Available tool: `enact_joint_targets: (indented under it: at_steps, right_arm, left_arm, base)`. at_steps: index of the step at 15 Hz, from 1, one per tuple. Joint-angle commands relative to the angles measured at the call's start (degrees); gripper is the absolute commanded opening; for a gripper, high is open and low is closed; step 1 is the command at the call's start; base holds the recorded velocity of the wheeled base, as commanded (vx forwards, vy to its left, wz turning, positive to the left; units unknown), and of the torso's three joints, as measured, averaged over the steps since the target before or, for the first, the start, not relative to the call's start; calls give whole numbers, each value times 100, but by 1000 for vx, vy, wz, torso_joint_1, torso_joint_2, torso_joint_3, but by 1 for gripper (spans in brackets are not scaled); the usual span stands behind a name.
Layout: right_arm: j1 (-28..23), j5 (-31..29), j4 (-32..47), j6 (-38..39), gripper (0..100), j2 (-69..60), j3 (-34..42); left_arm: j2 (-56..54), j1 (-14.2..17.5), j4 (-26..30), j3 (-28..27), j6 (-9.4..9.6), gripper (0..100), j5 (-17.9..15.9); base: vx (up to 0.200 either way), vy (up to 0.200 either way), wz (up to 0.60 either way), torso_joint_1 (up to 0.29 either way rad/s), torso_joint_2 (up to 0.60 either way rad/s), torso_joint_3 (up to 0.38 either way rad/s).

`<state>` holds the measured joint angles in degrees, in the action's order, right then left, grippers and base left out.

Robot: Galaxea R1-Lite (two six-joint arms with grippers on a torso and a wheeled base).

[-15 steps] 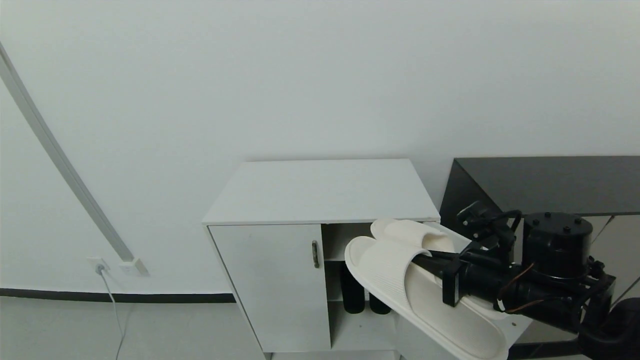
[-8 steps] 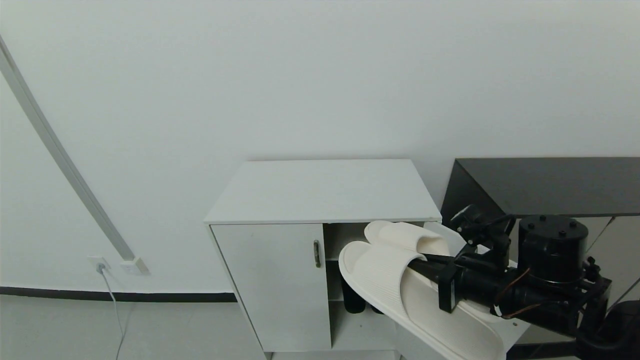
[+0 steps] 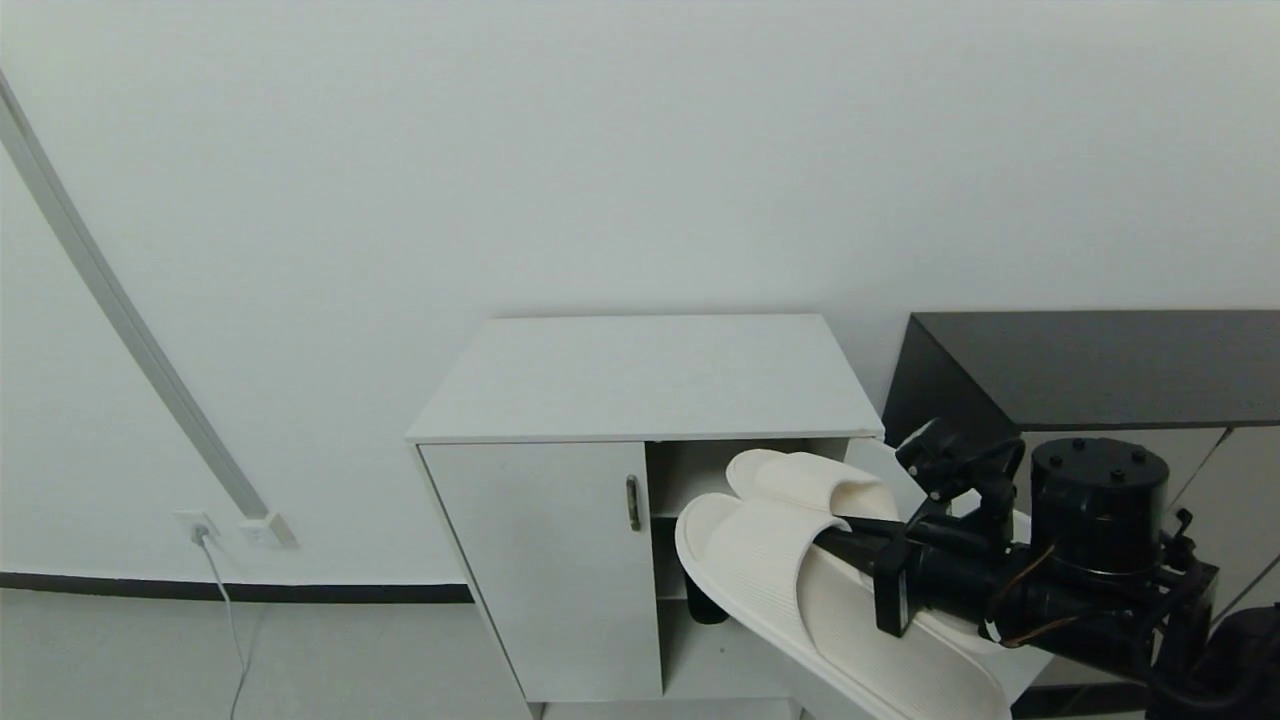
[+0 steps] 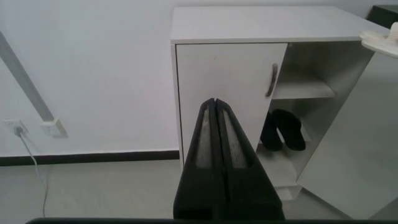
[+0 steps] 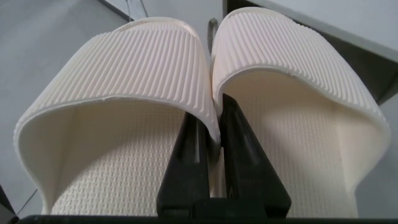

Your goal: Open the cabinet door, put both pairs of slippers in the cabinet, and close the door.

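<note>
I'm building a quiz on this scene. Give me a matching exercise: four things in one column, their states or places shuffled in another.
1 cream ribbed slippers
2 black shoes
3 left gripper
4 white cabinet's left door

A closed, handle at its edge
B shut on nothing
C clamped in right gripper
D inside cabinet, under the shelf

Pairs: 1-C, 2-D, 3-B, 4-A

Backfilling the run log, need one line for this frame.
right gripper: shut on white slippers, at open cabinet | left gripper: shut, empty | right door: open | black pair: inside, under shelf

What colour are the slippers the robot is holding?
The ribbed foam slippers are cream white; right wrist view shows best.
</note>
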<state>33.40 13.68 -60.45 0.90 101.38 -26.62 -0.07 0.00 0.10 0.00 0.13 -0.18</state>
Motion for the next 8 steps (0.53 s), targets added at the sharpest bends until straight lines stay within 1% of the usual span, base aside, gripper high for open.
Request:
enact_joint_targets:
  at_steps: [1,5,8]
  right_arm:
    - [0,3,-2,-2,0,14,8]
    - [8,3,7,-2,0,14,17]
    - [0,-5,-2,-2,0,22,17]
  left_arm:
    - [7,0,-1,0,-5,0,1]
    - [7,0,-1,0,-5,0,1]
    - [7,0,-1,0,-5,0,1]
  base:
    - [0,0,0,-149,349,193]
    - [0,0,0,-167,383,211]
    - [0,0,0,-211,492,279]
